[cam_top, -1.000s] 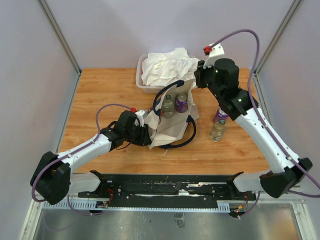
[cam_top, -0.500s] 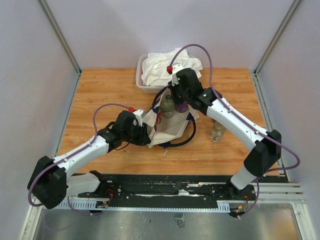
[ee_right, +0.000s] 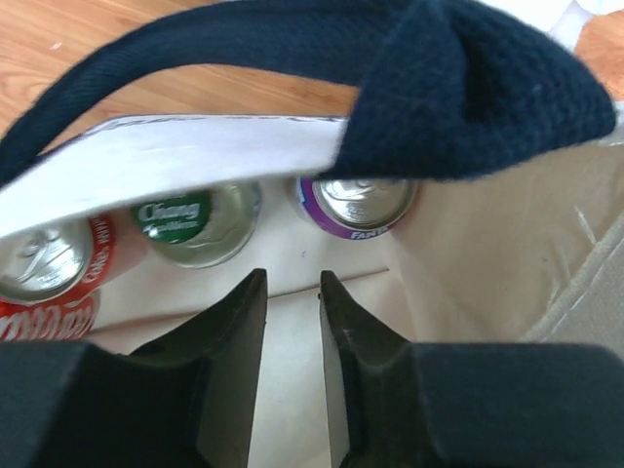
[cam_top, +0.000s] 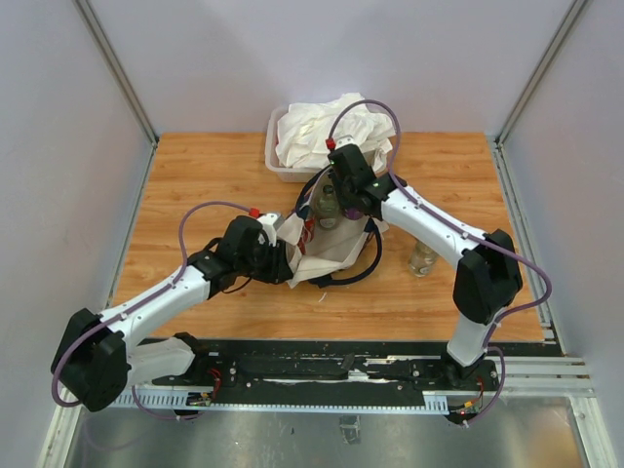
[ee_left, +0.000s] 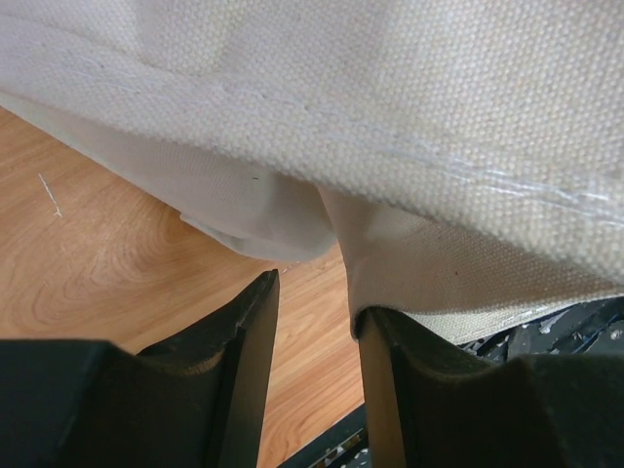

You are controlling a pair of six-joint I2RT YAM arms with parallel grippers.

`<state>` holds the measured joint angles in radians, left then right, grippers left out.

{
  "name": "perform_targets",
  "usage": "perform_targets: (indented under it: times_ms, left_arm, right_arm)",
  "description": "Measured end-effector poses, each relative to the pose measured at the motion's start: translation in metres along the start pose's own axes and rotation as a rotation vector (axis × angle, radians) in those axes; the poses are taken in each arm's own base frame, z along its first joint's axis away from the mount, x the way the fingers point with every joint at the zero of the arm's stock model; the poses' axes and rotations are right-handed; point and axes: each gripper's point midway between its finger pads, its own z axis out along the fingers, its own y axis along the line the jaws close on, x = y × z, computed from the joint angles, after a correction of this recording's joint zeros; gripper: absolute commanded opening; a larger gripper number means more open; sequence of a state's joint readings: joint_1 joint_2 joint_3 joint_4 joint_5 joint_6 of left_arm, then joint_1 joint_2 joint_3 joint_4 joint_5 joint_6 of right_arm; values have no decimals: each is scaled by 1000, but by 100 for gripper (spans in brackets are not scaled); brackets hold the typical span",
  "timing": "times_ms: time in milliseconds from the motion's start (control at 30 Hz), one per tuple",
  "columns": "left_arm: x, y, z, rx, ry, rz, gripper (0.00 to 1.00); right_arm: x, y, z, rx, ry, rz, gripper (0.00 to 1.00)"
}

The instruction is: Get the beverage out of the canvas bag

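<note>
Wood-grain table (cam_top: 195, 175) between pale walls carries the whole scene, with the bag (cam_top: 331, 249) slumped at its middle.

At the bag's left edge sits the left gripper (ee_left: 317, 297). Its jaws stand part-way apart and a fold of canvas hangs down into the gap. Whether they truly clamp that fold cannot be told from the wrist view.

Inside the bag four drinks lie side by side, their tops turned toward the mouth. These are two red cans (ee_right: 44, 263) on the left, a green-topped drink (ee_right: 190, 219) in the middle and a purple can (ee_right: 361, 200) on the right. Their long axes run roughly along the line the right arm is reaching in, so each shows its end rather than its side.

The right gripper (ee_right: 291, 276) is inside the mouth under the navy handle (ee_right: 292, 49), and is much the nearer to the drinks. Its fingers are nearly pressed together and hold nothing. The green-topped drink lies just ahead to the left of the tips, and the purple can just ahead to the right.

To take either one, the jaws would probably need to spread and shift sideways to straddle it.

Right of the bag, a bottle (cam_top: 423, 258) rests on the table.
</note>
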<state>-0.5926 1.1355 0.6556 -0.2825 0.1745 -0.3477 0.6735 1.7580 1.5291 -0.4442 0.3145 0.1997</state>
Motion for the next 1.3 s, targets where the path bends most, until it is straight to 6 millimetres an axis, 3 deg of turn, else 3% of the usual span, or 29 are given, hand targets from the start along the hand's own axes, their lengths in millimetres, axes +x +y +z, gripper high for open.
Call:
perform_targets:
  times_ms: [133, 267, 533, 1300]
  left_arm:
    - [-2, 0, -2, -3, -10, 1, 42]
    - [-3, 0, -3, -5, -14, 2, 42]
    - [-6, -1, -2, 2, -26, 4, 42]
    - [-16, -3, 3, 9, -65, 10, 42]
  right_arm:
    - [8, -12, 11, 49, 12, 34, 47]
    - [21, -32, 23, 100, 28, 84, 71]
    - [24, -40, 35, 119, -2, 150, 85]
    - [12, -46, 85, 111, -49, 210, 87]
